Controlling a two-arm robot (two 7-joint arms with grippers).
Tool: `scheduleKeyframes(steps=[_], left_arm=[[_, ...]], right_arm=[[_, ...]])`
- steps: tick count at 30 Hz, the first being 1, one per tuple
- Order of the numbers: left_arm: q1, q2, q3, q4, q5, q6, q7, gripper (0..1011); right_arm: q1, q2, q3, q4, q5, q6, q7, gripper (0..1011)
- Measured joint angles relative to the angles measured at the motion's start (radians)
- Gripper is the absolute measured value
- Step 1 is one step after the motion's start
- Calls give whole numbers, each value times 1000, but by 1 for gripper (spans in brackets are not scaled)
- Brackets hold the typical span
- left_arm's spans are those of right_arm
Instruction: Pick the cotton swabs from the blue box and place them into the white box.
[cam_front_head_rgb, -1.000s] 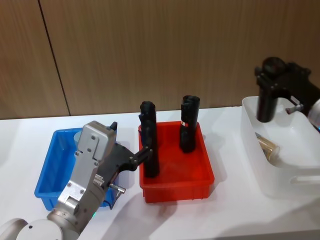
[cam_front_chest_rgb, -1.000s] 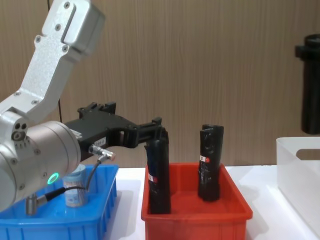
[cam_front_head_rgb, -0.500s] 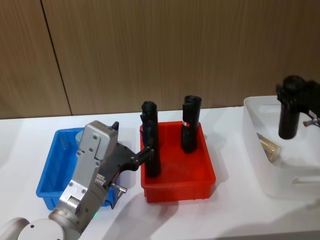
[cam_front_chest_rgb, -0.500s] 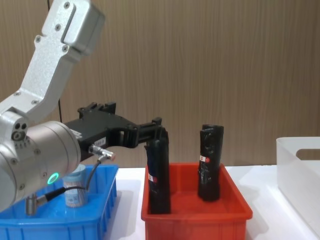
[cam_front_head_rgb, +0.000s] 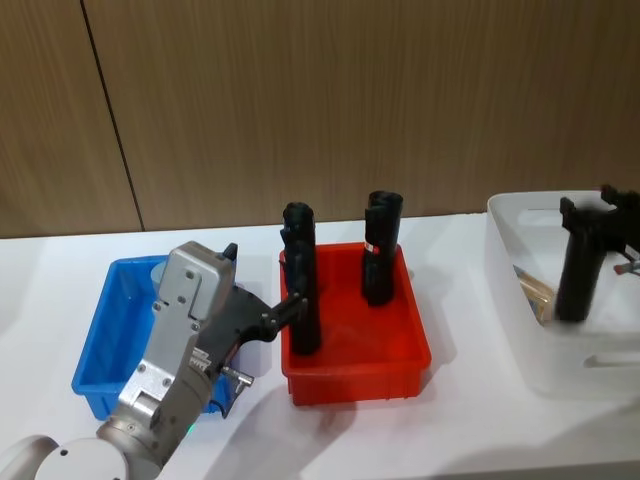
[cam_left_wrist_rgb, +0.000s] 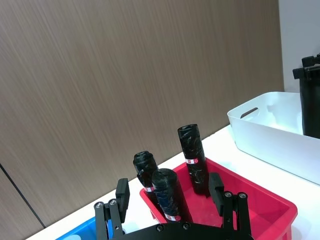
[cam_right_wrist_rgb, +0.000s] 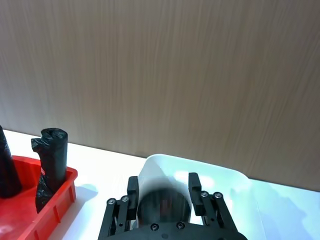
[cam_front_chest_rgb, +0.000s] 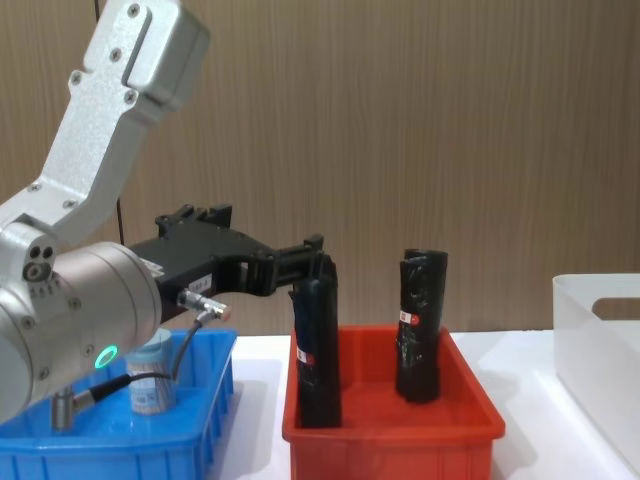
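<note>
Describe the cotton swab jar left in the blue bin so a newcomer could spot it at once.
Start at the blue box at the table's left end, beside the red bin. The cotton swabs stand inside it: a small clear jar with a pale blue lid, unlike the tall black rolls next door.

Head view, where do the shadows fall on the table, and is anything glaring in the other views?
Head view: soft shadows lie on the white table before the red rectangular plastic bin and the translucent white plastic tub. Right wrist view: bright patches inside the tub. Chest view: a green light glows on the left arm.
</note>
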Motion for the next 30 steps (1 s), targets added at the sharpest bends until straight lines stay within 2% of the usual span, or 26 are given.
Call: scheduleKeyframes(steps=[6, 7, 15, 30], left_arm=[[0, 0, 0, 0, 0, 0, 0, 1004], [0, 0, 0, 0, 0, 0, 0, 1004], [0, 0, 0, 0, 0, 0, 0, 1004], [0, 0, 0, 0, 0, 0, 0, 1004]], right_arm=[[3, 0, 2, 25, 10, -10, 7, 756], [3, 1, 3, 29, 14, -13, 8, 813], [1, 2, 7, 40, 25, -32, 12, 990], [-13, 7, 14, 28, 38, -52, 13, 1002]])
